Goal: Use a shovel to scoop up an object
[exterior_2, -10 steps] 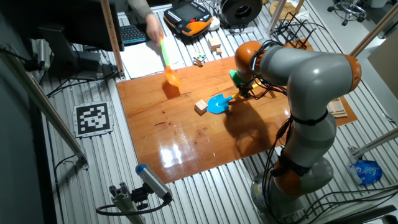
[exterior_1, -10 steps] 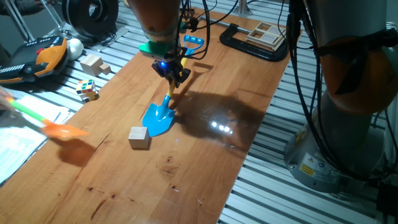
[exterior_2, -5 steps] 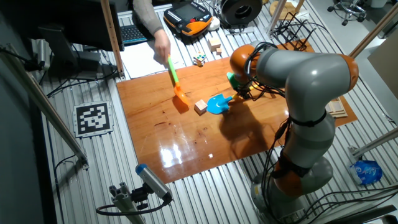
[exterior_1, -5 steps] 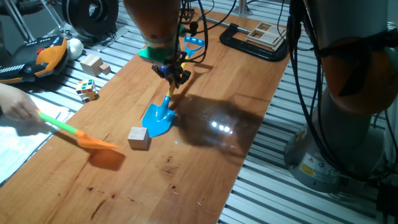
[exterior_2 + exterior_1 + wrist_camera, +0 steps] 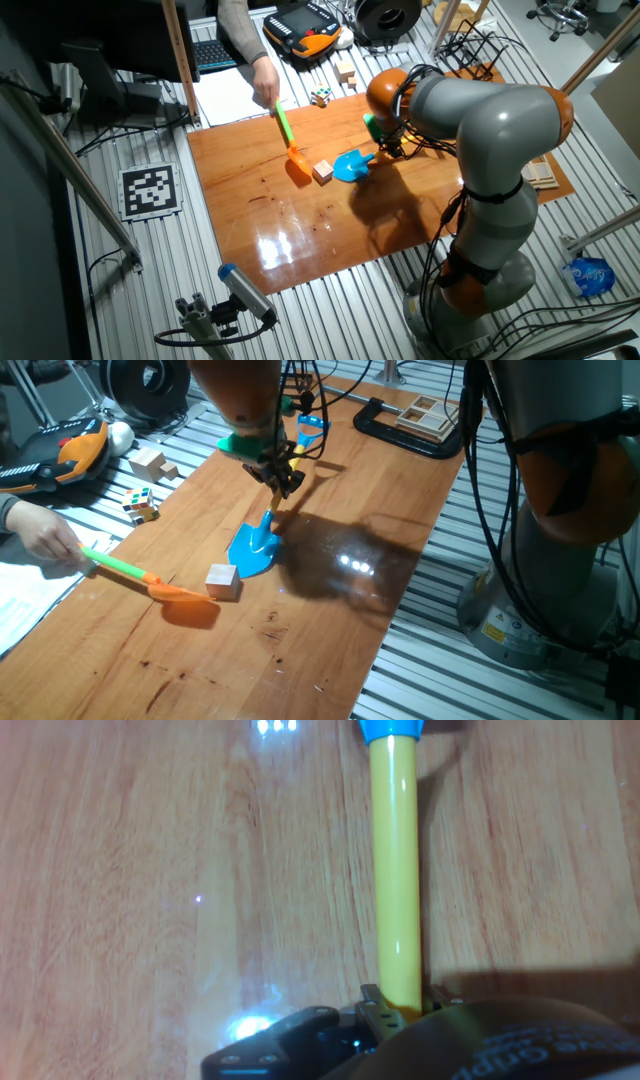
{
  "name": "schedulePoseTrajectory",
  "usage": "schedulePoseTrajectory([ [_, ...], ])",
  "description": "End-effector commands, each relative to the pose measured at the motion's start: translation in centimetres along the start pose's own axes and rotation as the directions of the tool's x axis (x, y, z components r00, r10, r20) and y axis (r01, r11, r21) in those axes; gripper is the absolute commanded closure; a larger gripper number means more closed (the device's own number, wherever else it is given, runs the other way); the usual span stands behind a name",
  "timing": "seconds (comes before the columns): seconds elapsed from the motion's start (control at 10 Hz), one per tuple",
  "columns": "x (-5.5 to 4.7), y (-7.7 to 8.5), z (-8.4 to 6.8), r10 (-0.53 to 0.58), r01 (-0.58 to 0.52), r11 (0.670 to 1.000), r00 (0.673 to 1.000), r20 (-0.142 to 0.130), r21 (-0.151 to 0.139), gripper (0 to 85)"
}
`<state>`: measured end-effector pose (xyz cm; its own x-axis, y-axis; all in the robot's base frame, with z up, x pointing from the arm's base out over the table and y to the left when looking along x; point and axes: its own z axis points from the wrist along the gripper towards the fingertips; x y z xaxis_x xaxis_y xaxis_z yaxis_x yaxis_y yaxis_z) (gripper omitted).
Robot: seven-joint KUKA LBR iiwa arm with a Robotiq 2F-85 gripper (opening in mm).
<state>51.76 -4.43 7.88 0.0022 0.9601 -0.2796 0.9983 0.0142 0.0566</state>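
The shovel has its blue blade [image 5: 251,550] flat on the wooden table, its tip just right of the small pale wooden cube [image 5: 222,581]. My gripper [image 5: 281,476] is shut on the shovel's yellow shaft [image 5: 396,870], and the blue end loop [image 5: 311,428] sticks up behind it. In the other fixed view the blade [image 5: 349,165] lies just right of the cube [image 5: 322,172], with my gripper [image 5: 388,148] further right. The hand view shows only the shaft running away from the gripper.
A person's hand [image 5: 42,540] holds an orange-bladed, green-shafted toy shovel [image 5: 180,594] against the cube's left side. A multicoloured puzzle cube [image 5: 141,506] and larger wooden blocks [image 5: 150,462] lie far left. A black clamp [image 5: 405,432] sits at the back edge.
The person's orange shovel has moved right across the table until its blade reaches the cube. My gripper and the blue shovel have stayed where they were.
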Motion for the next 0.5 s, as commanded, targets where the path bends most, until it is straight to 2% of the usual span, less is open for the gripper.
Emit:
schedulePoseTrajectory([
  [0.0,-0.01,-0.01,-0.01,0.010,-0.010,1.000,1.000,0.005,-0.003,85.0],
  [0.4,-0.15,-0.05,-0.08,0.051,-0.051,0.999,0.998,0.028,-0.004,85.0],
])
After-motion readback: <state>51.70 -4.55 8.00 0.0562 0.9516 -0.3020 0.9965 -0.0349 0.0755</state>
